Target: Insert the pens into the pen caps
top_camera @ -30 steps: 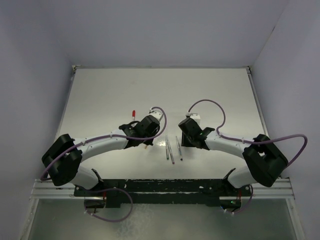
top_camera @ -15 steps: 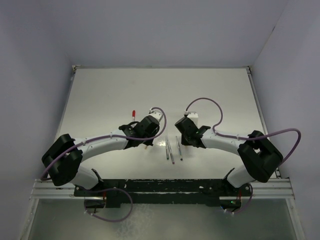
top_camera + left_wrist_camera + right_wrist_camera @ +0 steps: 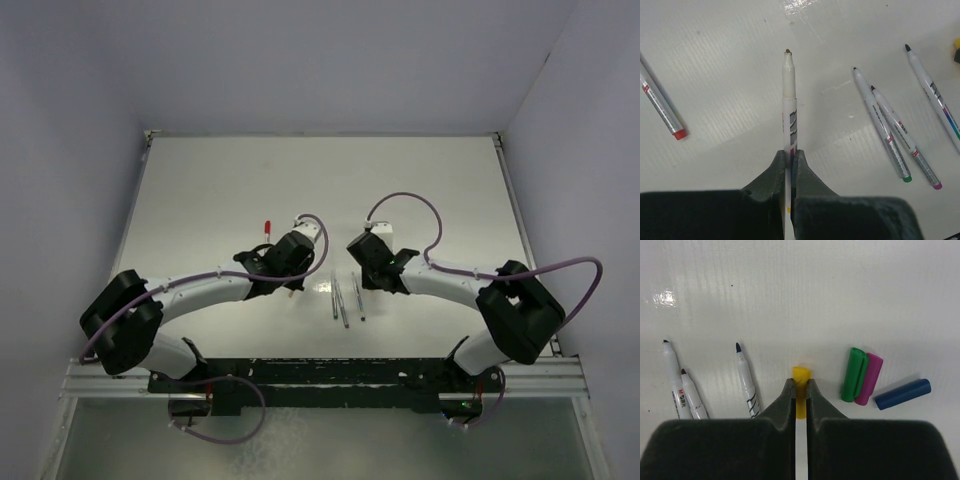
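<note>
My left gripper [image 3: 789, 152] is shut on a whitish pen [image 3: 788, 95] whose brownish tip points away from the camera, above the table. A pen with a red end [image 3: 662, 107] lies to its left. Three bare pens [image 3: 880, 125] lie to its right. My right gripper [image 3: 799, 382] is shut on the yellow cap [image 3: 801, 374]. The green cap [image 3: 854, 374], purple cap [image 3: 868, 378] and dark blue cap [image 3: 903, 393] lie on the table to its right. In the top view the left gripper [image 3: 283, 272] and right gripper [image 3: 365, 270] flank the loose pens [image 3: 340, 300].
Three bare pens [image 3: 743, 380] lie left of the right gripper, tips pointing away. The white table [image 3: 320, 180] has raised rails at its left and right edges, with walls close behind them. Both arms' purple cables [image 3: 405, 200] loop above the wrists.
My right gripper has moved a little left and away from the bases. My left gripper has shifted slightly, still holding the pen.
</note>
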